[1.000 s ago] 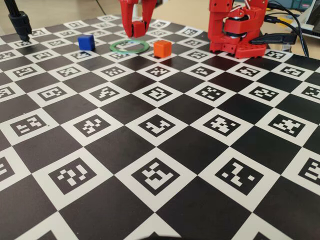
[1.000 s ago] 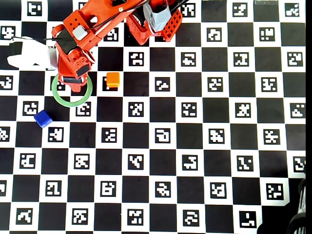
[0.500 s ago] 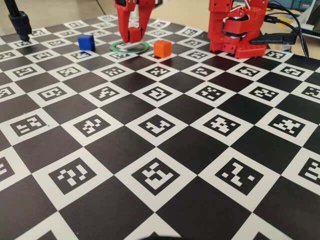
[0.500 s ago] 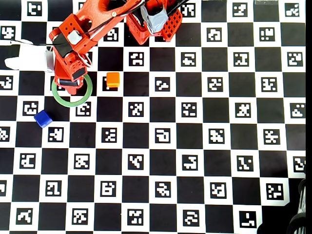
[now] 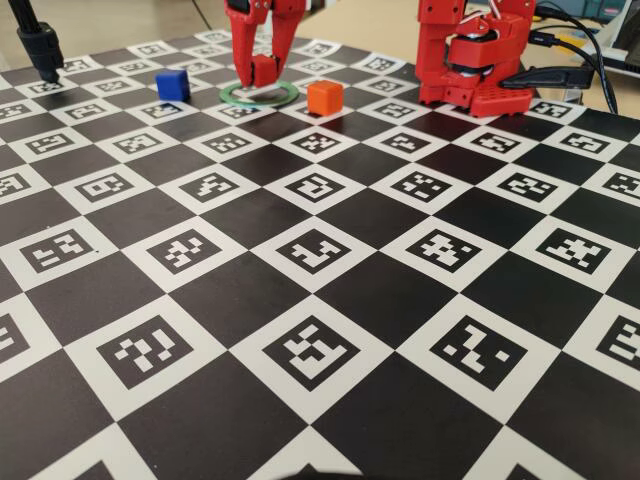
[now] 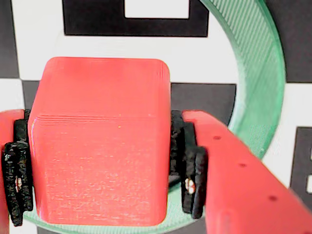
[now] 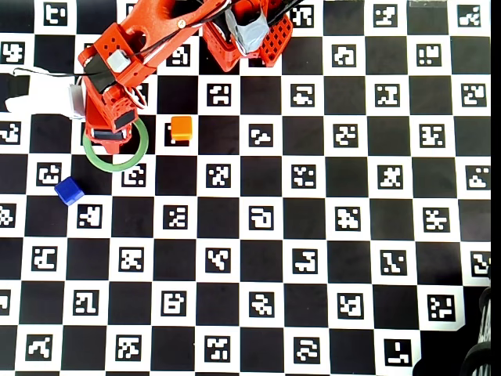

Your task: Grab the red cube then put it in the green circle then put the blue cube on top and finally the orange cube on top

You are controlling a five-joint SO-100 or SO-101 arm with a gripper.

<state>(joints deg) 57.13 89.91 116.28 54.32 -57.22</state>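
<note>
My gripper (image 6: pixel 100 183) is shut on the red cube (image 6: pixel 100 141), with a black pad (image 6: pixel 189 168) pressed against each side. In the fixed view the gripper (image 5: pixel 257 80) points down and holds the red cube (image 5: pixel 264 69) low inside the green circle (image 5: pixel 260 96). The wrist view shows the green circle (image 6: pixel 258 73) curving round the cube's right and lower sides. From overhead the gripper (image 7: pixel 112 143) covers the cube above the green circle (image 7: pixel 117 167). The blue cube (image 5: pixel 173 84) (image 7: pixel 69 190) and the orange cube (image 5: pixel 324 96) (image 7: pixel 181 128) sit on the board on either side of the ring.
The arm's red base (image 5: pixel 470 60) (image 7: pixel 243 35) stands at the board's far edge, with cables (image 5: pixel 590 60) to its right. A black stand (image 5: pixel 40 45) rises at the far left. A white part of the gripper sticks out just beyond the ring.
The gripper has come down with the red cube, from above the ring's far side to low inside the ring. The blue and orange cubes have stayed put.
</note>
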